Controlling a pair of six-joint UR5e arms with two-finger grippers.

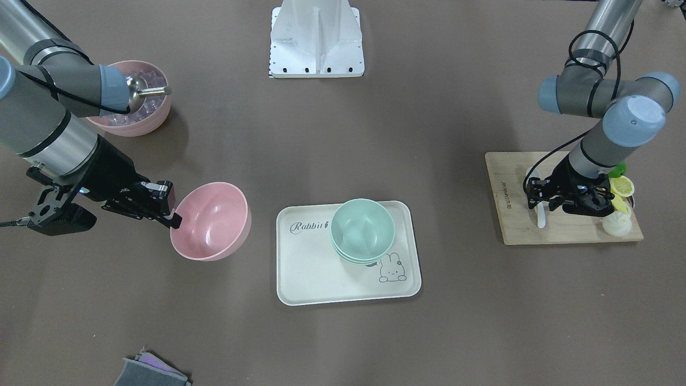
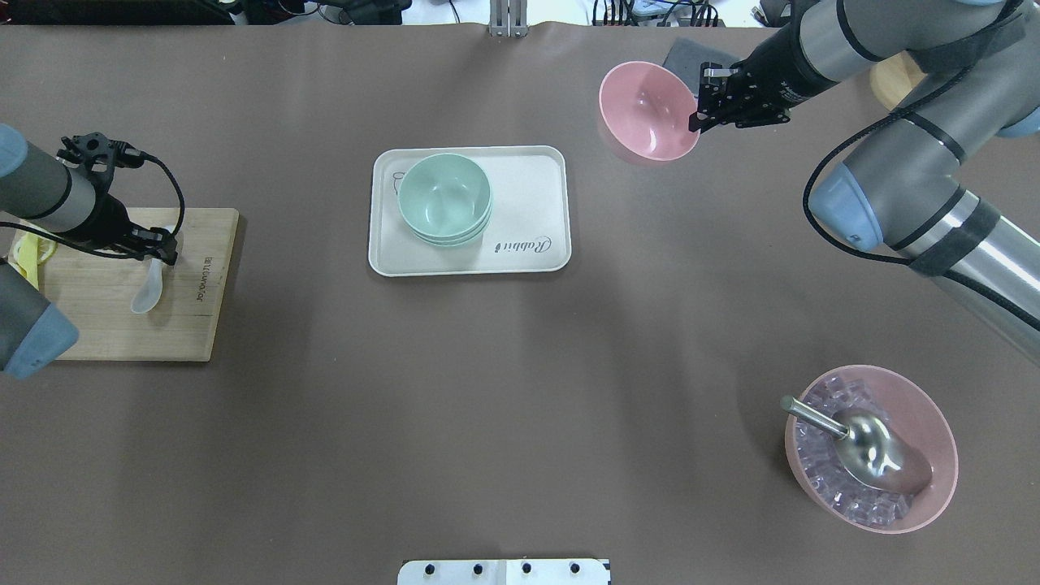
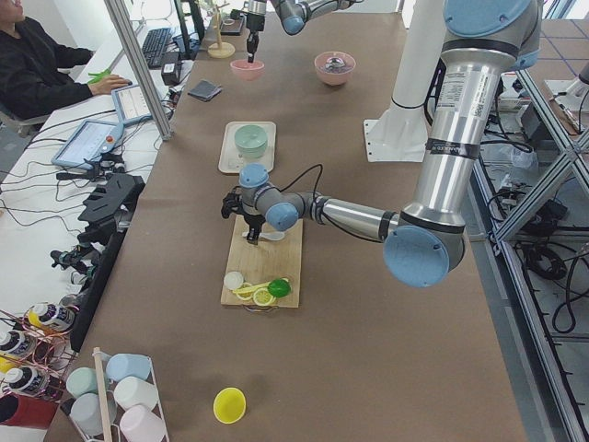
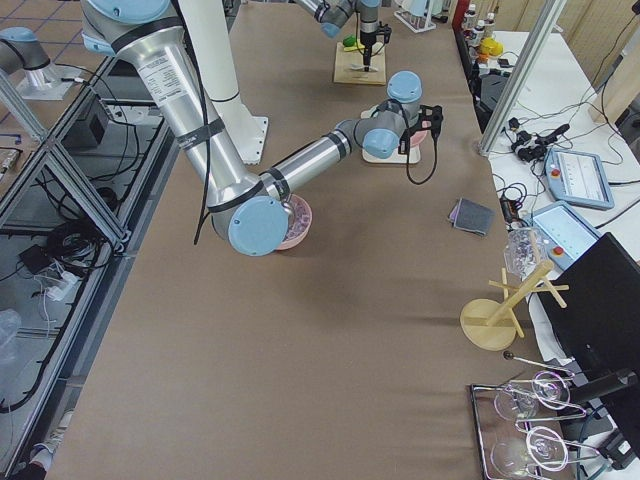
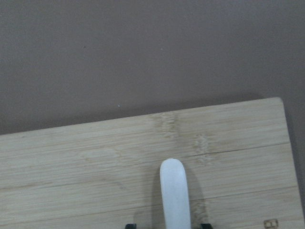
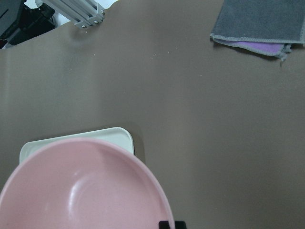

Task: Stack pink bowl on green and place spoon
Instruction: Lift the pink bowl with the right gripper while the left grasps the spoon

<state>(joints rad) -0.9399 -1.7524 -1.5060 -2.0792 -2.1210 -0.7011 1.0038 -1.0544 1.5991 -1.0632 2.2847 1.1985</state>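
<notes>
My right gripper (image 1: pixel 172 217) is shut on the rim of a pink bowl (image 1: pixel 211 220) and holds it tilted above the table, to the side of the cream tray (image 1: pixel 311 268). The bowl also shows in the overhead view (image 2: pixel 646 114) and fills the lower left of the right wrist view (image 6: pixel 81 191). A stack of green bowls (image 2: pixel 444 195) sits on the tray (image 2: pixel 528 203). My left gripper (image 2: pixel 158 252) is open, its jaws on either side of the handle of a white spoon (image 5: pixel 175 195) that lies on a wooden board (image 2: pixel 122 325).
A second pink bowl (image 2: pixel 869 447) with ice cubes and a metal scoop stands near the robot on its right. A grey cloth (image 6: pixel 259 21) lies beyond the held bowl. Lemon slices (image 1: pixel 621 187) lie on the board's end. The white robot base (image 1: pixel 316 43) is at the table's middle edge.
</notes>
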